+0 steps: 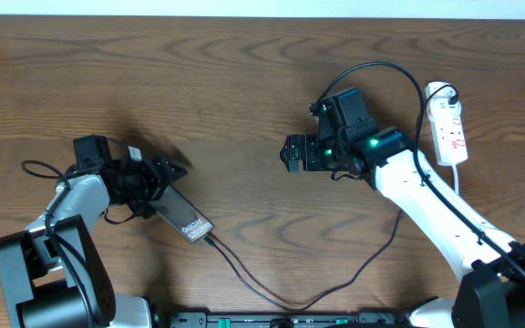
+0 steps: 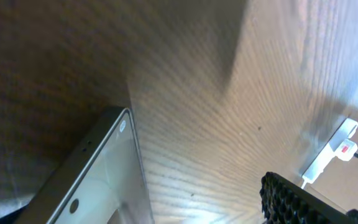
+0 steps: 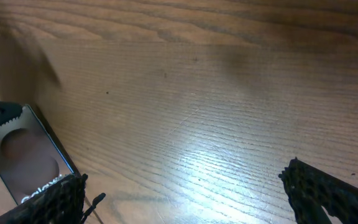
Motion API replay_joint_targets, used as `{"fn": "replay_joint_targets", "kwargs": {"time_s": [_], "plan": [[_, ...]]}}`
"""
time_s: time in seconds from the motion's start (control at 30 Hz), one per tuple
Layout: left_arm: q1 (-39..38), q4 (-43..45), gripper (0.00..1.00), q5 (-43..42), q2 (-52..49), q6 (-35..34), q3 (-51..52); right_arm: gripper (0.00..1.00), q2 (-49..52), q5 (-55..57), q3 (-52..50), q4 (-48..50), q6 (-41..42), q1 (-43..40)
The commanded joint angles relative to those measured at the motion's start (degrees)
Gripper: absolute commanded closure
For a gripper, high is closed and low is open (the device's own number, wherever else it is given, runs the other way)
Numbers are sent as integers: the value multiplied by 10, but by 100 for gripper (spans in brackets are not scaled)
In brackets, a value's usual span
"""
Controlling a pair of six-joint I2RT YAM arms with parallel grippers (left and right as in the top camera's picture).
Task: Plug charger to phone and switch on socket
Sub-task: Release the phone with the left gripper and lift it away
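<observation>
While the flat dark grey glossy phone (image 1: 188, 221) is tilted with one end off the wooden table (image 1: 244, 82), the thin black charger cable (image 1: 244, 278) looks plugged into its lettered end. The left gripper (image 1: 164, 173) is at the phone's other end, jaws apart. The right gripper (image 1: 292, 153), well right of the phone, is spread wide too. The white power-strip socket (image 1: 449, 123) is farther right.

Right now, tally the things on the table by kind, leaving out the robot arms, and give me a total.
phone: 1
charger cable: 1
white socket strip: 1
Total: 3
</observation>
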State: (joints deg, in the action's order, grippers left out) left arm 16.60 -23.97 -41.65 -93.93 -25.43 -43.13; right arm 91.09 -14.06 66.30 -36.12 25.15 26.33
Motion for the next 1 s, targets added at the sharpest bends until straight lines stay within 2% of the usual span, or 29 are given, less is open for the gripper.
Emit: {"fn": "replay_joint_targets", "kwargs": {"time_s": [0.0,0.97], "plan": [[-1,-22,16,53,-16,6,17,1,-8,5,7,1,-6,3],[-1,-73,15,54,-16,6,17,1,-8,5,7,1,-6,3]]}}
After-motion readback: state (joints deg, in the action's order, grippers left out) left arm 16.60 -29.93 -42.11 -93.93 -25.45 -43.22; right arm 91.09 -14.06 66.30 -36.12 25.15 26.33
